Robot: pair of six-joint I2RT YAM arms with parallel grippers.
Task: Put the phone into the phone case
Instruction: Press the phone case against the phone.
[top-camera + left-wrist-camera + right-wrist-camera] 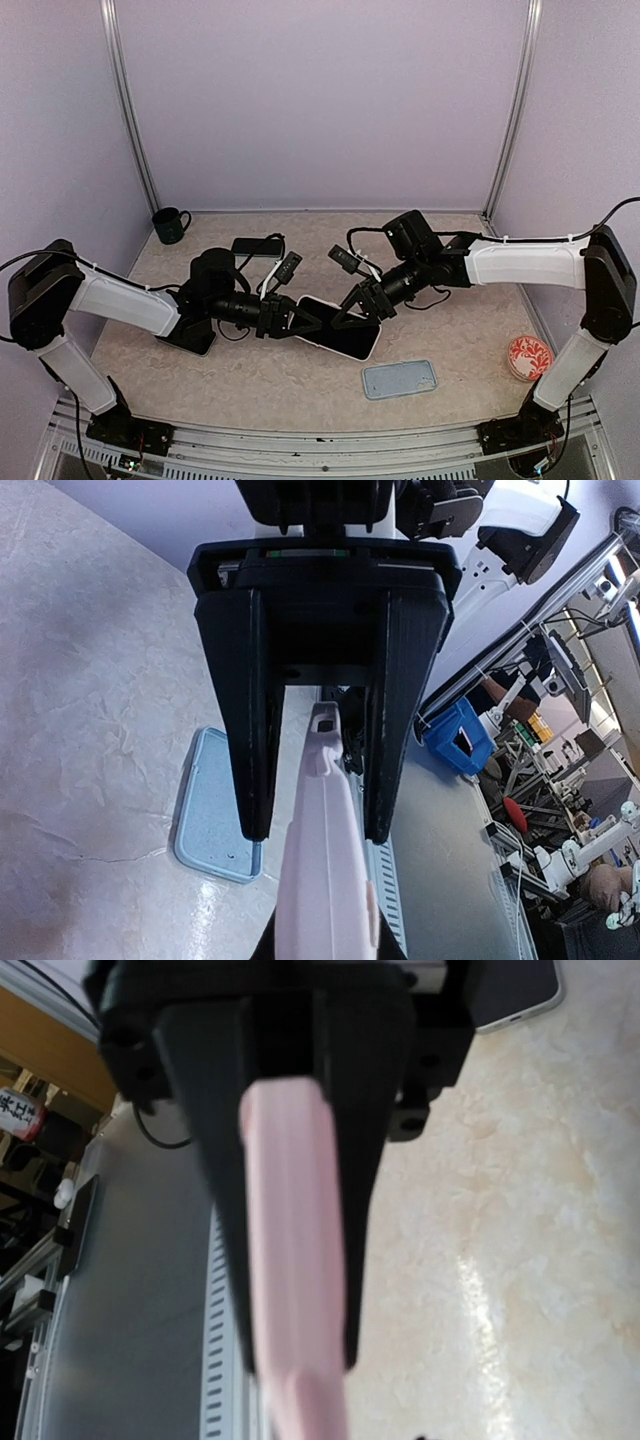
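Note:
A pink phone (345,340) with a dark screen hangs above the middle of the table between both arms. My left gripper (305,322) is open around its left end; in the left wrist view the phone (325,880) runs edge-on between the fingers of that gripper (315,835). My right gripper (362,312) straddles the phone's far edge. In the right wrist view the blurred phone (295,1210) fills the gap of the gripper (300,1360), so contact is unclear. The light blue phone case (400,379) lies flat and hollow side up near the front, also below my left fingers (210,820).
A dark green mug (170,225) stands at the back left. A black phone (258,245) lies behind the left arm, and another device (190,340) lies under that arm. A red patterned dish (529,356) sits at the right. A white-edged phone (515,1000) lies beyond my right gripper.

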